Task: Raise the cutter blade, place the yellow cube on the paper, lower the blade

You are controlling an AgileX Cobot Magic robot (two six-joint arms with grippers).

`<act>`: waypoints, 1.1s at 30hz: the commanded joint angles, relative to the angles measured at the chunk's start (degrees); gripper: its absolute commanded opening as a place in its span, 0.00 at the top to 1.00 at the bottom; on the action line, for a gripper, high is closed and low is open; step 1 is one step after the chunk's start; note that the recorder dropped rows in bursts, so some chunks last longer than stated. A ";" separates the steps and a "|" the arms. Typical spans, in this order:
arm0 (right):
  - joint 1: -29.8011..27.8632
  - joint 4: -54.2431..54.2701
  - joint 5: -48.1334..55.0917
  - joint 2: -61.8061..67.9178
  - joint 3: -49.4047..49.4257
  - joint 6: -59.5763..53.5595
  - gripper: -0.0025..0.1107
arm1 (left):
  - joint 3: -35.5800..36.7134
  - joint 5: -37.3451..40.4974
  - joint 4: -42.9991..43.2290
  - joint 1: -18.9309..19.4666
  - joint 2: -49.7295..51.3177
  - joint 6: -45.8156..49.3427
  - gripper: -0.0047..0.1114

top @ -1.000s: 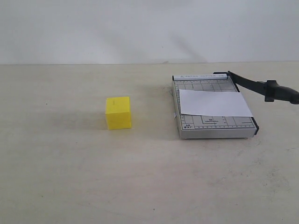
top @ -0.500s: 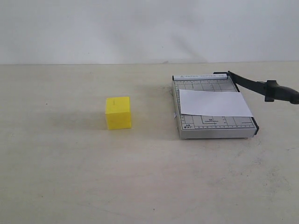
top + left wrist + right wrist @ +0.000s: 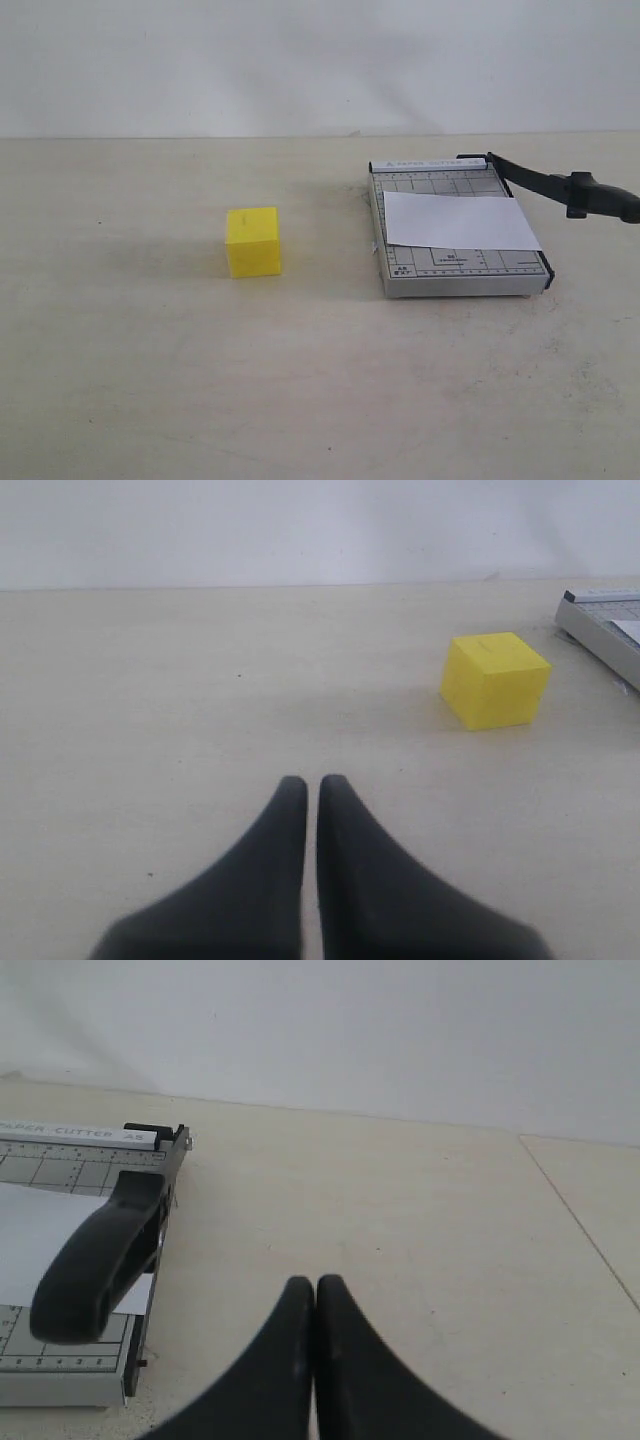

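Exterior view, yellow cube [image 3: 252, 243] clear of paper [image 3: 460, 222] edge, left fingers [image 3: 265, 880], right fingers [image 3: 275, 1380] closed, empty

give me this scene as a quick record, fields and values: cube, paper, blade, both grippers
yellow cube: on the table, left of the grey trimmer base in the exterior view, apart from it
paper: lying across the grey trimmer base, nothing on it
cutter blade: raised at an angle, handle out past the base
left gripper: jaws shut, empty, short of the cube
right gripper: jaws shut, empty, not touching the blade handle
cube on paper: not yet
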 commanded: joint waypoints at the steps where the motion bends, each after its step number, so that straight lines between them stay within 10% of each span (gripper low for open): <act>1: -0.23 2.35 0.42 0.06 0.25 0.06 0.98 | 0.17 -0.26 -0.50 -0.30 -0.15 0.31 0.92; 11: -0.23 2.47 8.88 0.06 0.15 -0.06 0.98 | 0.17 -3.83 9.23 -0.30 -0.15 1.87 0.92; 21: -0.23 2.47 19.69 0.06 0.15 8.32 0.98 | 0.17 -11.08 -37.10 -0.30 -0.15 -1.25 0.92; 28: -0.23 2.27 21.47 0.21 0.15 4.71 0.98 | -0.11 -29.07 -36.29 -0.30 -0.15 -1.22 0.92; 33: -0.23 2.24 21.98 0.21 0.15 -3.23 0.98 | -14.23 -11.41 -18.56 -0.30 8.50 0.27 0.92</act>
